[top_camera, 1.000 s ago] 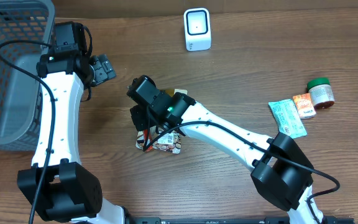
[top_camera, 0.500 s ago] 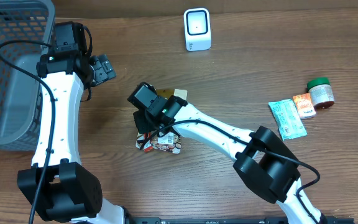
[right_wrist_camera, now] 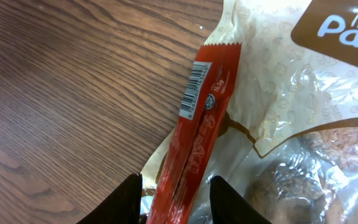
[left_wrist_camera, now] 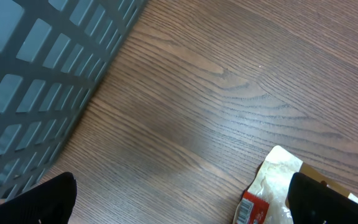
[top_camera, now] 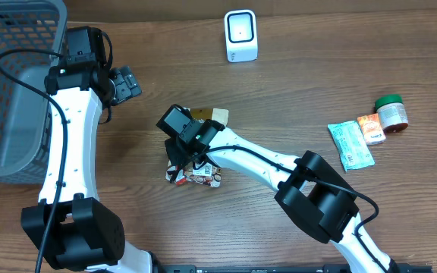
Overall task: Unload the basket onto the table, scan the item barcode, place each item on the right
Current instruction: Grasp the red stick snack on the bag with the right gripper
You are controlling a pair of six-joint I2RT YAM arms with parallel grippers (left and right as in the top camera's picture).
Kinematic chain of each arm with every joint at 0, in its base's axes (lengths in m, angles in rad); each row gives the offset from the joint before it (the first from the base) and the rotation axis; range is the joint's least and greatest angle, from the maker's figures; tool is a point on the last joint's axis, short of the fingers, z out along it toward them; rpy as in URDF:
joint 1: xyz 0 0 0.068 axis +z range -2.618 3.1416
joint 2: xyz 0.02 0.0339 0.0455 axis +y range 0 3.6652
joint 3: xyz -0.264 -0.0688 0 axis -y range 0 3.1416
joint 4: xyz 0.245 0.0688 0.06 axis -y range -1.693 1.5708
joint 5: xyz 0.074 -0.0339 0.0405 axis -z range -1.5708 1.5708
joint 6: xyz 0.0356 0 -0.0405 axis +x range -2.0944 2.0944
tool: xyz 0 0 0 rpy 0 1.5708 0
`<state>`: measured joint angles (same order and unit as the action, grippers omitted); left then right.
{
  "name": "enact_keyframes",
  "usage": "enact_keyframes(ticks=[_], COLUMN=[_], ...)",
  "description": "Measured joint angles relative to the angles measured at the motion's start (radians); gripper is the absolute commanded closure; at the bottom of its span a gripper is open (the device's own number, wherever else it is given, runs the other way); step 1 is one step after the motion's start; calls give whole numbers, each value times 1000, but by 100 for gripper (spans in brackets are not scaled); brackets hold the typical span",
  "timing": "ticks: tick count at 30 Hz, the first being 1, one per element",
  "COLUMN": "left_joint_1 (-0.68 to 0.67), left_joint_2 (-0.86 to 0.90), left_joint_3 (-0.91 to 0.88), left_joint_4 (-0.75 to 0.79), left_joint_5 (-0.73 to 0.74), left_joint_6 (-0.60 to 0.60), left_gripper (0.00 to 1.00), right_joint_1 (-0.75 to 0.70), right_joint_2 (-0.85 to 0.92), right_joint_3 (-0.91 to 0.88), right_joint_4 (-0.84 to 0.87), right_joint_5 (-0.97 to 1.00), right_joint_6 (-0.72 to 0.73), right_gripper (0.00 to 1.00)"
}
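Grey mesh basket (top_camera: 6, 91) far left, not in play. Left pincer (top_camera: 127, 82) parked just beside it, jaws fully released, holding nothing.

Step in hand, as I read it: the pick-up, not the scan. Right pincer (right_wrist_camera: 174, 200) is down on the worktop (top_camera: 294, 83) left of centre. It straddles the near end of a red sachet (right_wrist_camera: 194, 137), one finger on each side. Jaws are part-way apart. Can't tell whether the pads actually bite or just bracket the sachet, so the grasp is unconfirmed.

The sachet lies flat on a clear cookie bag (right_wrist_camera: 291, 124), touching it. Risk: the bag film gets caught along with the sachet.

Next move needs:
- a firm clench on the sachet alone
- a clean lift off the bag
- a carry up and right to the white scanner (top_camera: 240, 36), which stands well apart at the far edge
- barcode (right_wrist_camera: 191, 93) turned to face the scanner window

Readable text:
- barcode sits at the sachet's far end, face up; digits too small to read
- bag's brown label (right_wrist_camera: 340, 25) shows "The Par", cut off by the frame
- small round marks below the barcode: illegible

Far right, untouched: green packet (top_camera: 350, 144), orange packet (top_camera: 370, 129), green-lidded jar (top_camera: 391, 112). Print too small to read.
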<state>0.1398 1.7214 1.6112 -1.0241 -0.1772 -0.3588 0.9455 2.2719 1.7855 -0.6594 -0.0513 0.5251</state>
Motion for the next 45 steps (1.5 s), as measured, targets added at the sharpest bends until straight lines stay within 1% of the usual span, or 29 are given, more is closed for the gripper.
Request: enact_keyframes(ticks=[14,15,18,19,20,21,23,33,40,45], left_joint_1=[0,0,0,0,0,0,0,0,0,0], left_joint_2=[0,0,0,0,0,0,0,0,0,0], left_joint_3=[0,0,0,0,0,0,0,0,0,0], left_joint_4=[0,0,0,0,0,0,0,0,0,0], left_joint_5=[0,0,0,0,0,0,0,0,0,0], left_joint_6=[0,0,0,0,0,0,0,0,0,0], left_gripper=[0,0,0,0,0,0,0,0,0,0], right_joint_1=[48,50,52,52,52,52,51,36,-14,-58], right_joint_2=[19,19,19,19,19,19,19,18,-35,-131], right_joint_3=[0,0,0,0,0,0,0,0,0,0], right_joint_4=[-17,-21,-37,-37,-38,-38,-37,-35,-52,-138], right_joint_5=[3,4,3,3,4,3,4,-12,-70,-82], right_joint_6=[3,3,5,5,4,-1,1,-6,-112,-192], right_gripper=[65,67,69,73,80,83,96,96,96,96])
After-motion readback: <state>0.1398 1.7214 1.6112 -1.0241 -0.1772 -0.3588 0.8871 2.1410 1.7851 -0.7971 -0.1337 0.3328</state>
